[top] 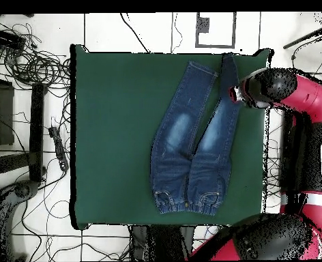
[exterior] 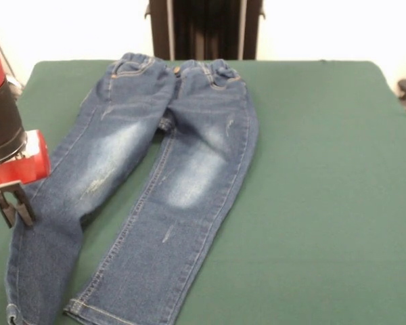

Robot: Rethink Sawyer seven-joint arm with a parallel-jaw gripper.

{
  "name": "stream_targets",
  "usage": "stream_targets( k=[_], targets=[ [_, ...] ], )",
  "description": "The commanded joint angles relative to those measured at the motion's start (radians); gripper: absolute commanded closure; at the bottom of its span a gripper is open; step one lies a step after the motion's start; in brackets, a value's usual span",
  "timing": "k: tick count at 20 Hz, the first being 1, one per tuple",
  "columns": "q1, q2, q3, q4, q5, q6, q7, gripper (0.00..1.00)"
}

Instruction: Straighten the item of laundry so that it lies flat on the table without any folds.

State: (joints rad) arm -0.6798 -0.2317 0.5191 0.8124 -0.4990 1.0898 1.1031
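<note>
The item of laundry, small blue jeans point(exterior: 183, 156), lies front up on the green table point(exterior: 325, 169), with the waistband at the far side and the legs pointing to the near edge. The right-hand leg lies flat. The left-hand leg bends at the knee and narrows toward its hem, as if turned on its side. My gripper point(exterior: 14, 210) hangs at the far left, closed on the outer edge of that leg's lower half. In the overhead view the gripper point(top: 235, 93) is beside the same leg of the jeans point(top: 191, 136), near the table's point(top: 109, 136) right edge.
A black stand is behind the table's far edge. In the overhead view the red arm point(top: 300, 95) reaches in from the right, and cables and stands point(top: 34, 102) lie on the floor at the left.
</note>
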Motion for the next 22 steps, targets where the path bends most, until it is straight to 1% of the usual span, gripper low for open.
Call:
stream_targets(
  k=[1, 4, 8, 13, 19, 22],
  targets=[
    [-0.028, 0.052, 0.1, 0.071, 0.036, -0.092, -0.215, 1.0],
    [-0.059, 0.07, 0.117, 0.096, 0.071, -0.113, -0.189, 1.0],
    [-0.075, 0.086, 0.118, 0.076, 0.058, -0.098, -0.248, 1.0],
    [-0.12, 0.152, 0.148, 0.041, 0.05, -0.125, -0.32, 1.0],
    [-0.168, 0.241, 0.189, 0.04, 0.024, -0.254, -0.362, 1.0],
    [-0.165, 0.249, 0.192, 0.031, 0.006, -0.274, -0.373, 1.0]
  ],
)
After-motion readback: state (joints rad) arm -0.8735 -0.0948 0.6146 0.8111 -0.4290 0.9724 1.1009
